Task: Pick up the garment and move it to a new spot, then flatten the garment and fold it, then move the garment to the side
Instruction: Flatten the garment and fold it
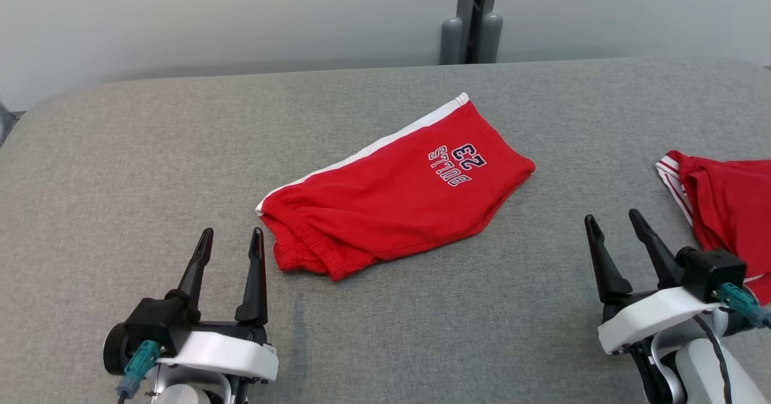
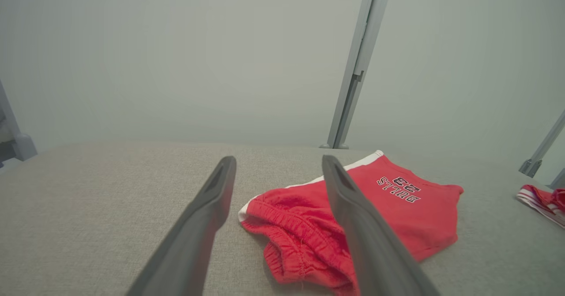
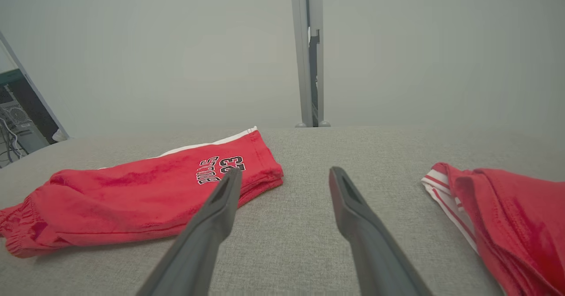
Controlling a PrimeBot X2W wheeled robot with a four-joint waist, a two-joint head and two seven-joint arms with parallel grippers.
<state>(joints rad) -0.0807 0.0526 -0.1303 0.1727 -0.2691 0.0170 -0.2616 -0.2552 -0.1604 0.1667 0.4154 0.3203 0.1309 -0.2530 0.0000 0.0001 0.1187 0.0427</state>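
Item 1. Tabletop (image 1: 120, 169): grey woven covering, with rounded far corners. We see a pale wall (image 1: 241, 12) behind its far edge and a grey post (image 1: 476, 18) standing at about the middle of that edge.

Item 2. Garment (image 1: 385, 205): red shorts lying on the tabletop around its middle, set on a slant. The gathered waistband (image 1: 307, 250) points toward the near left corner and the leg end toward the far right corner. We note a white stripe (image 1: 373, 148) along the side facing the far left corner. Dark lettering (image 1: 458, 163) with the number 23 sits near the leg end and reads upside down from the head view. The waistband end is rumpled, while the rest lies fairly flat.

Item 3. Second red garment (image 1: 729, 211): it has white trim and lies at the right edge of the tabletop, well apart from the shorts.

Item 4. Left tool (image 1: 232, 232): it is over the near left part of the tabletop with its fingers spread and nothing between them. The fingertips are just beside the waistband end and not touching it.

Item 5. Right tool (image 1: 613, 216): it is over the near right part of the tabletop, fingers spread and empty. We place it between the two garments, nearer the one at the right edge.
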